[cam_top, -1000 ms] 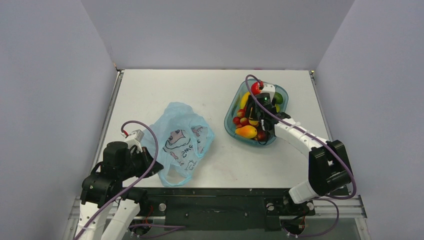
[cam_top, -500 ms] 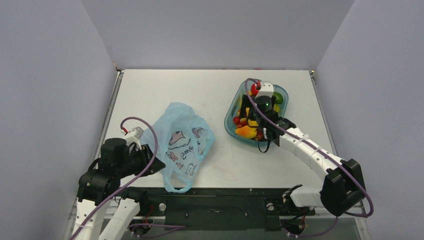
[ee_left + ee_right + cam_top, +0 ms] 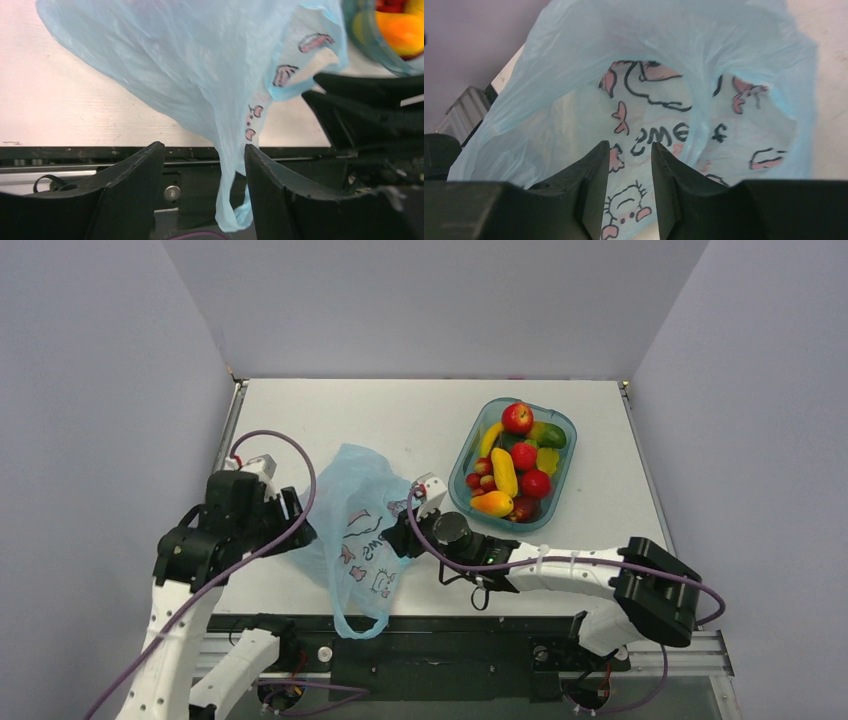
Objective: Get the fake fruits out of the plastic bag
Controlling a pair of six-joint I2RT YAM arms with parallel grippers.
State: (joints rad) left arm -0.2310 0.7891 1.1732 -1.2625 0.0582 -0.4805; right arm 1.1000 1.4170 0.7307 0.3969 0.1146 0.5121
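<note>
Swinging right claw [image 3: 626,145] from tub [image 3: 453,495] to right of plastic bag [image 3: 355,510], narrowly parted, facing its mouth; moving left claw [image 3: 205,147] agape at bag's left.

Bag [image 3: 355,495]: one, pale blue plastic.
Tub [image 3: 563,472]: one, teal, see-through.
In the tub:
- round red fruits [image 3: 517,417]: four.
- long yellow fruits [image 3: 505,472]: two.
- orange-yellow fruit [image 3: 492,503]: one.
- green fruit [image 3: 554,435]: one.
- small red berries [image 3: 478,481]: a tight cluster at the tub's left side, too small and crowded to count.

Robot arms: two, left arm [image 3: 235,525] and right arm [image 3: 560,565].
</note>
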